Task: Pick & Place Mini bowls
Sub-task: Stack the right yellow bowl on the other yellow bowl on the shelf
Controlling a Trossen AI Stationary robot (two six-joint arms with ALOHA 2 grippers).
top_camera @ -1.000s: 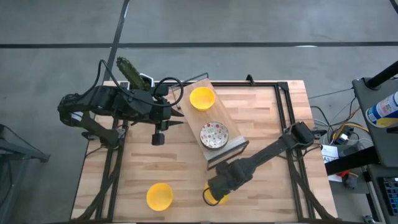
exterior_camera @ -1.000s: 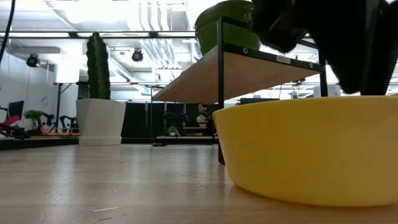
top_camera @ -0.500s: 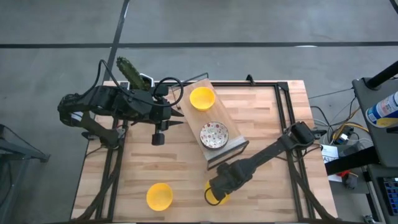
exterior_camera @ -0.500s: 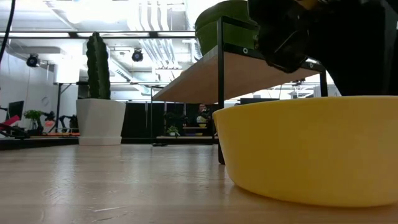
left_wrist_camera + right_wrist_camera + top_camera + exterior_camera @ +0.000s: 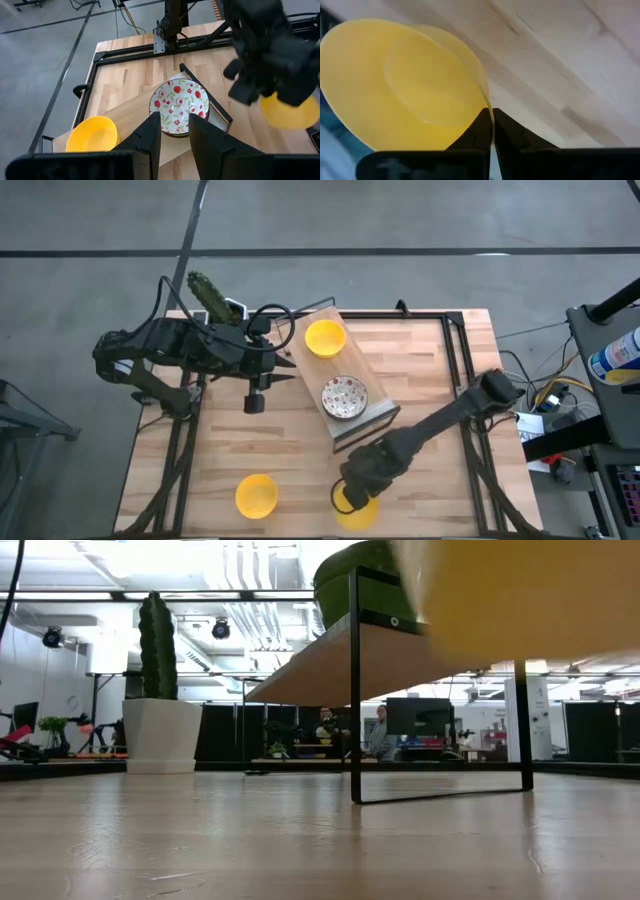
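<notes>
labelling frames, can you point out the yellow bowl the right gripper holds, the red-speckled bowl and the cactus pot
held yellow bowl [image 5: 405, 85]: right wrist view, on its inner wall.
red-speckled bowl [image 5: 344, 396]: high view, on its speckled inside.
cactus pot [image 5: 159, 733]: low view, on its white front face.

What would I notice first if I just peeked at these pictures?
The right claw pinching the rim of a bright yellow bowl, lifted off the table's near edge. Next, a raised wooden shelf mid-table holding a red-speckled bowl and another yellow bowl.
</notes>
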